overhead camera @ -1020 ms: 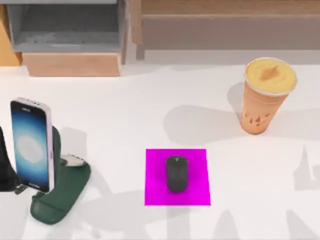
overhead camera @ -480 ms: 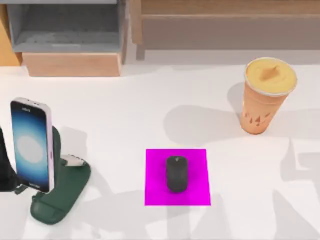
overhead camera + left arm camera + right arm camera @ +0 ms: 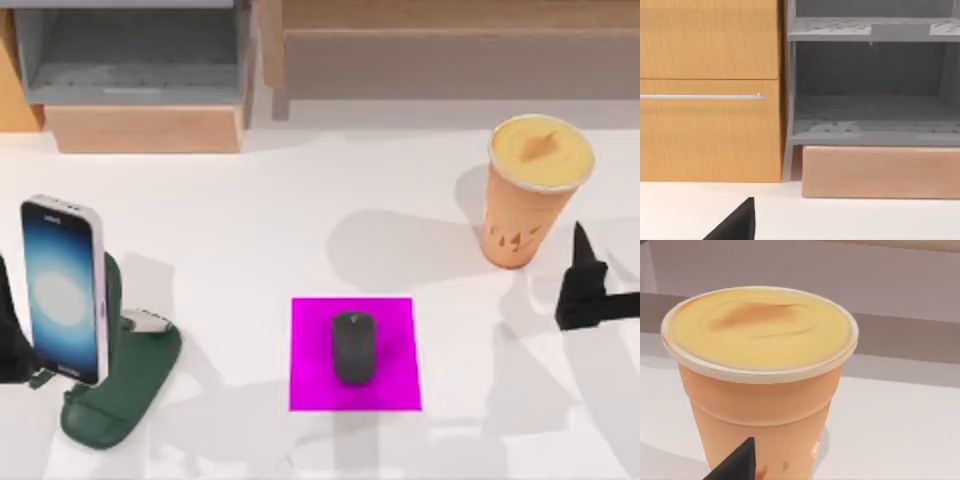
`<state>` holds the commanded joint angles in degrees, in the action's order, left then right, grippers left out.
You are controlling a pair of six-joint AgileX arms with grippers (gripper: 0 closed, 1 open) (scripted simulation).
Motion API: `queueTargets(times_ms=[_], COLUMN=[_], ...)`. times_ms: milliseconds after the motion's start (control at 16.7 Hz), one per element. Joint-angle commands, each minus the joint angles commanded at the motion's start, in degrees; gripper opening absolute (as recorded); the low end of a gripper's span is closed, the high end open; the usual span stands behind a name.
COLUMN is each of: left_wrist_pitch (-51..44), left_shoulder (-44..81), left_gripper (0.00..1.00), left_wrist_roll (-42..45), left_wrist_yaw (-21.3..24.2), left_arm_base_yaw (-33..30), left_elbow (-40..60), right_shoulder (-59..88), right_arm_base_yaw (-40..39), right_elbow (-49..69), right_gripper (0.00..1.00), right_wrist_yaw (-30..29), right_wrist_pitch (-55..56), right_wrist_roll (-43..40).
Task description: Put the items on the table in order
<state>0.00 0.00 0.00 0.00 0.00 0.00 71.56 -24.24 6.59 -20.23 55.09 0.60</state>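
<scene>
White table (image 3: 300, 200): cup (image 3: 530, 190) near right claw (image 3: 583, 285).

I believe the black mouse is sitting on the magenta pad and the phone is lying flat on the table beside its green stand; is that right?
Not quite. The mouse does sit on the magenta pad, but the phone is propped upright in the green stand, not lying flat on the table. The top view shows this.
</scene>
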Motion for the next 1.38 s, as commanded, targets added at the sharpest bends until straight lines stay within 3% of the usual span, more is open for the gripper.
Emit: queueTargets(times_ms=[420,720,1380], left_wrist_pitch=[0.00,0.00,0.00], left_shoulder=[0.00,0.00,0.00], left_gripper=[1.00,1.00,1.00], left_wrist_roll=[0.00,0.00,0.00], left_wrist_yaw=[0.00,0.00,0.00], left_arm_base_yaw=[0.00,0.00,0.00], left_elbow=[0.00,0.00,0.00], right_shoulder=[37.33,51.83,54.63], right_arm_base_yaw=[-7.86,-8.68,-7.64], right_elbow=[8.76,15.92,19.54], right_gripper=[1.00,1.00,1.00], right_wrist_yaw=[-9.26,-14.06,-14.02], right_wrist_pitch=[28.98,43.27,44.58], right_wrist_roll=[-0.12,-0.34,-0.37])
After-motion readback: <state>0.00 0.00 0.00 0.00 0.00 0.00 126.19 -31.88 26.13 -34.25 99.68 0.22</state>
